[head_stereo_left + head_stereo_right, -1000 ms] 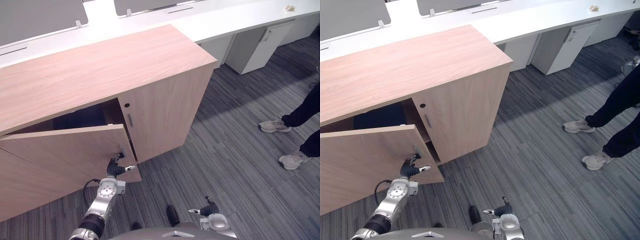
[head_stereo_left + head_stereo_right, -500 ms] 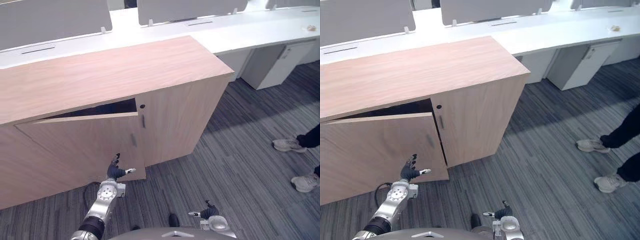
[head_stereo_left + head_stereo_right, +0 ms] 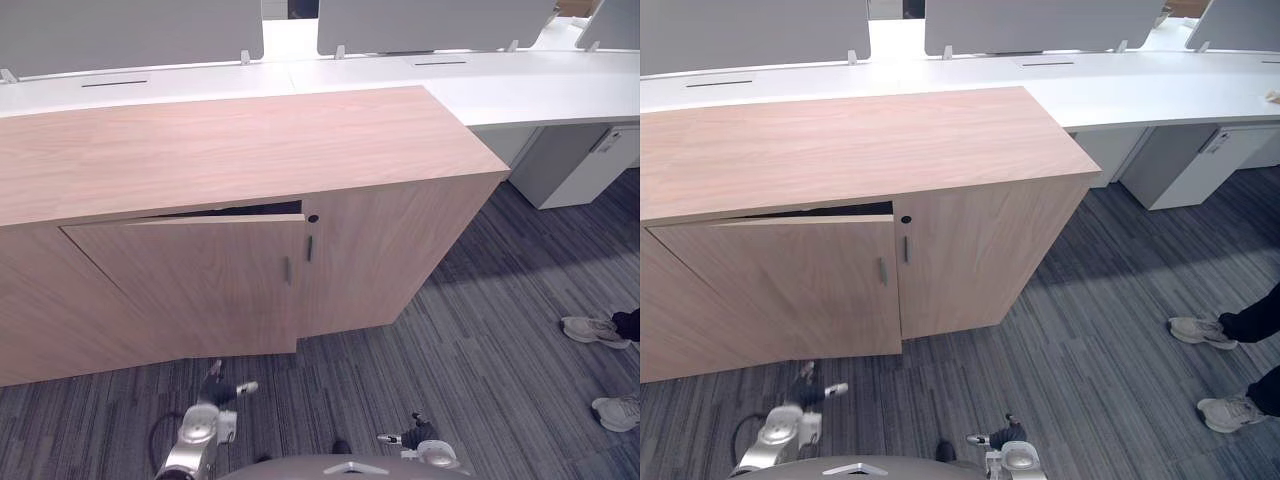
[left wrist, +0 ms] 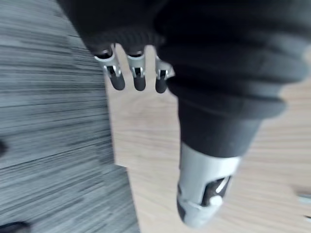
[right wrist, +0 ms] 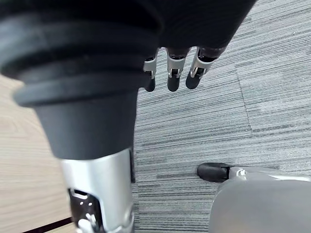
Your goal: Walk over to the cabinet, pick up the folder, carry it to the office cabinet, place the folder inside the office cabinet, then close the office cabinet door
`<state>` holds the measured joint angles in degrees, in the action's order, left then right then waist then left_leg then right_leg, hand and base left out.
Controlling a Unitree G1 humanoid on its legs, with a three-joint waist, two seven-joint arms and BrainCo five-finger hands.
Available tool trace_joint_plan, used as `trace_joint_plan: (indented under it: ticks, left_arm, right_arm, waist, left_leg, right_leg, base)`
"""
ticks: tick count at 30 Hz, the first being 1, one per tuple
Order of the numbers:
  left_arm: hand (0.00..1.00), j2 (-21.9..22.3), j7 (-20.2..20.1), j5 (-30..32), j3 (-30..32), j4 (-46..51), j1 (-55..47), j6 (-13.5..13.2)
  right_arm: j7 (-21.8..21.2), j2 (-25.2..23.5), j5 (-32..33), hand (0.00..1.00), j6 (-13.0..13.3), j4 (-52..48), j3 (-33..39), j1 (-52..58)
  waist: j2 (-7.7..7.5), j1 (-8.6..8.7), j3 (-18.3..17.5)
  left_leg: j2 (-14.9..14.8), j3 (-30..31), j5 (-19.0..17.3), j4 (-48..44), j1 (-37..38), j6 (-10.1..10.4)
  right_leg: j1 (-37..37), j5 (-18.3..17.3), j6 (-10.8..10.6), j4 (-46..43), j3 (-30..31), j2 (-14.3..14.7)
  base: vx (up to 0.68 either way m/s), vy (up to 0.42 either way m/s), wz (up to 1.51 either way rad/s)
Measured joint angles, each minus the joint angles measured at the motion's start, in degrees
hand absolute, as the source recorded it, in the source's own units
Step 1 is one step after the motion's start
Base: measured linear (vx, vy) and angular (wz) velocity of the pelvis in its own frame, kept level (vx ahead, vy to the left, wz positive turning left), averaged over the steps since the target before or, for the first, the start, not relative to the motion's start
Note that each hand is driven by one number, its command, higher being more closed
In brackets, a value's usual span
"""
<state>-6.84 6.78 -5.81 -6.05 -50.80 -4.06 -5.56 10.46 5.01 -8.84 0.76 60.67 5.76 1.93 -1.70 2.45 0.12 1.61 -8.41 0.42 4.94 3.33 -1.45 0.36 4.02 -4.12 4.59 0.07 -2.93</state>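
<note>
The wooden office cabinet [image 3: 240, 150] stands in front of me. Its left door [image 3: 190, 290] is almost shut, with a thin dark gap [image 3: 232, 212] left along its top edge, so the inside is hidden. My left hand [image 3: 214, 388] hangs low over the carpet in front of that door, apart from it. In the left wrist view its fingers [image 4: 138, 80] are straight and hold nothing, with the door's wood past them. My right hand [image 3: 1006, 433] hangs low by my body, its fingers [image 5: 171, 75] relaxed and empty over the carpet.
A long white desk [image 3: 520, 80] with grey dividers [image 3: 120, 30] runs behind the cabinet. A white drawer unit [image 3: 585, 165] stands under it at the right. A person's shoes [image 3: 594, 329] are on the grey carpet at the far right.
The left door has swung from half open to almost shut. My left hand has dropped away from the door towards the floor. The camera has shifted, so the cabinet faces me squarely.
</note>
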Motion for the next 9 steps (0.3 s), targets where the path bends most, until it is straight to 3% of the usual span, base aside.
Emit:
trace_joint_plan:
  ticks: [4, 9]
  left_arm:
    - [0.00, 0.0, -1.5, 3.3, 3.7, -9.6, -0.5, 0.8]
    - [0.00, -0.1, -2.1, 4.0, 7.0, -10.9, -1.2, 1.1]
  right_arm:
    - [-0.2, 0.1, -0.1, 0.00, 0.0, 1.2, 0.0, -0.6]
    - [-0.7, 0.1, -0.2, 0.00, 0.0, 1.3, 0.0, -1.2]
  waist:
    - [-0.19, -0.65, 0.8]
    - [-0.15, -1.12, 1.0]
  left_leg:
    - [-0.1, 0.3, 0.0, 0.0, 1.6, 0.0]
    - [-0.1, 0.4, -0.2, 0.1, 1.2, 0.3]
  right_leg:
    - [1.8, -0.3, 0.1, 0.0, -0.7, 0.0]
    - [1.8, -1.0, 0.3, 0.0, -0.7, -0.2]
  base:
    - [-0.06, -0.030, 0.07]
    - [-0.07, -0.017, 0.02]
